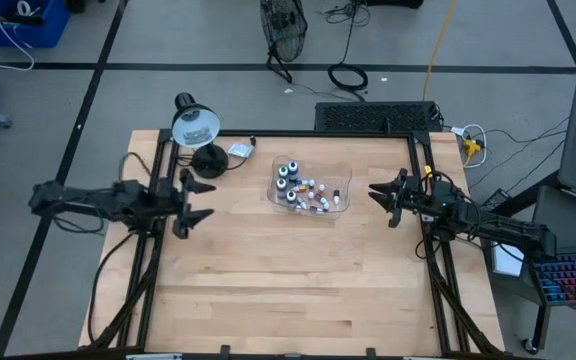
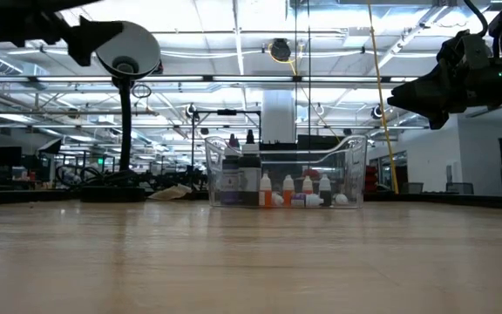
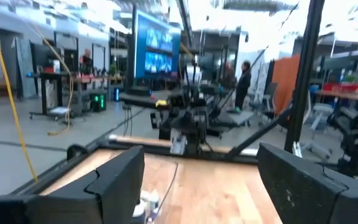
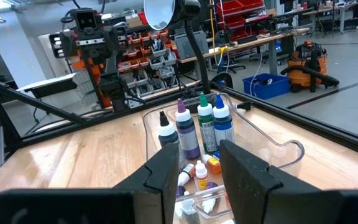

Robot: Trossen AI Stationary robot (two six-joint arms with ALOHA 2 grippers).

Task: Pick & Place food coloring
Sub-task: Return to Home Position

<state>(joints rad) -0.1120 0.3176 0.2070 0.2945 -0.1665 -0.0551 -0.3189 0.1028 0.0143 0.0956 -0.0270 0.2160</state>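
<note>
You have four larger bottles (image 4: 188, 134) standing in one clear tray (image 4: 284, 158): one black-capped, one purple, one green, one blue. The small bottles (image 4: 201, 175) near them are too bunched for an exact count; at least six show. One lamp (image 1: 195, 127) stands on the tabletop (image 1: 288, 290). Two arms flank it, the left arm (image 1: 88, 198) and the right arm (image 1: 488, 222).

From above the food coloring (image 1: 303, 190) is too small to count, and in the right wrist view the gripper (image 4: 197, 154) hides part of it.
</note>
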